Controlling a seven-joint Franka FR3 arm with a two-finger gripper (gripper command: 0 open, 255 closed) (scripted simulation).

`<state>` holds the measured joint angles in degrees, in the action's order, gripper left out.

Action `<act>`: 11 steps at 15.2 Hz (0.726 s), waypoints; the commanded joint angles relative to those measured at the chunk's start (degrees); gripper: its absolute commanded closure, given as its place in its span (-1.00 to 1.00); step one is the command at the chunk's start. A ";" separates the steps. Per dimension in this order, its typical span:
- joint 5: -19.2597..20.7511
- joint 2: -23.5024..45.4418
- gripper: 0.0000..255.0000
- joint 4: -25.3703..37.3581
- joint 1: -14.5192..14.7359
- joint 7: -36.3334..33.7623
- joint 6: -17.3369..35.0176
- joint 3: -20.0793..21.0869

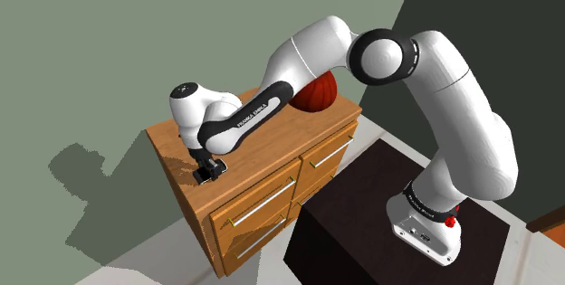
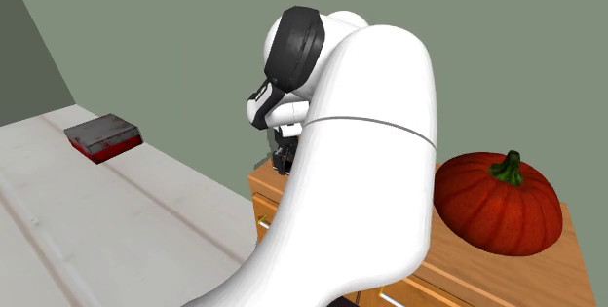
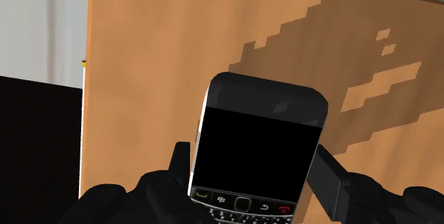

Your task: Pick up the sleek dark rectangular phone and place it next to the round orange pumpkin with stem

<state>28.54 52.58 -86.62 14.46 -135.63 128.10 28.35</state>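
While the tool (image 3: 253,171) clasps the glossy black rectangular phone (image 3: 257,141), a smooth wooden dresser (image 3: 142,59) lies beneath.

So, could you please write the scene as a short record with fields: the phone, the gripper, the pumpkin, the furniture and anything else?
phone: black phone with a keypad, over the wooden top
gripper: gripper shut on the phone, at the end of the dresser far from the pumpkin
pumpkin: orange pumpkin with a green stem, upright on the dresser's other end
furniture: wooden dresser, drawers with bar handles
phone lifted: cannot tell
other: red and grey box on a white surface
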 commanded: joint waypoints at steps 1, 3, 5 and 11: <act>-0.31 -0.78 1.00 -0.22 -0.22 0.15 -0.64 0.32; -0.71 -1.86 1.00 -0.51 -0.53 0.31 -1.43 0.75; -1.12 -2.91 1.00 -0.77 -0.83 0.48 -2.23 1.18; -2.39 -5.93 1.00 -1.20 -1.66 1.05 -4.78 2.43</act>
<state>26.39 46.88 -88.37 12.80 -134.79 124.06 30.60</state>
